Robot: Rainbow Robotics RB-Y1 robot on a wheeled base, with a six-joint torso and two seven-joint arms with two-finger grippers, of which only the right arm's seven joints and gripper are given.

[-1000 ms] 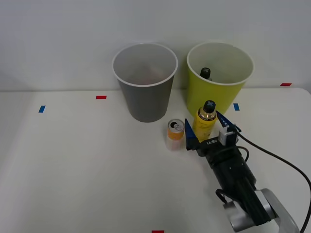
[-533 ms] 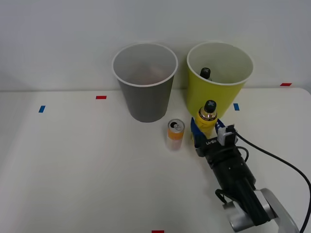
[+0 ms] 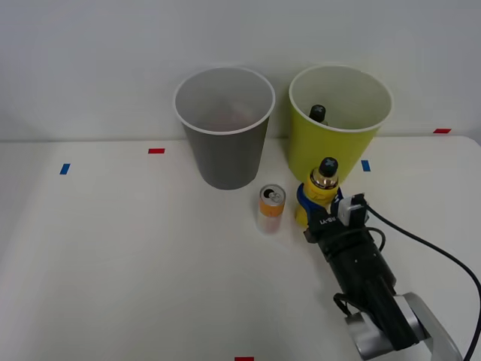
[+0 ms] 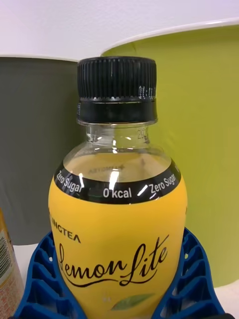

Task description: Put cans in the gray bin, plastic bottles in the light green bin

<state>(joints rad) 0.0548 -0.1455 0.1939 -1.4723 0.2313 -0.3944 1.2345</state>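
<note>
Your right gripper (image 3: 322,204) has its blue fingers (image 4: 42,279) clamped on the yellow bottle (image 3: 319,197), which stands upright on the counter (image 3: 113,256) just in front of the light green bin (image 3: 338,124). The fingers and wrist hide the bottle's lower body, so you cannot tell whether its base touches the counter. The can (image 3: 271,208) stands just beside it, below the gray bin (image 3: 225,128). Inside the light green bin, only a second bottle's black cap (image 3: 318,113) shows.
</note>
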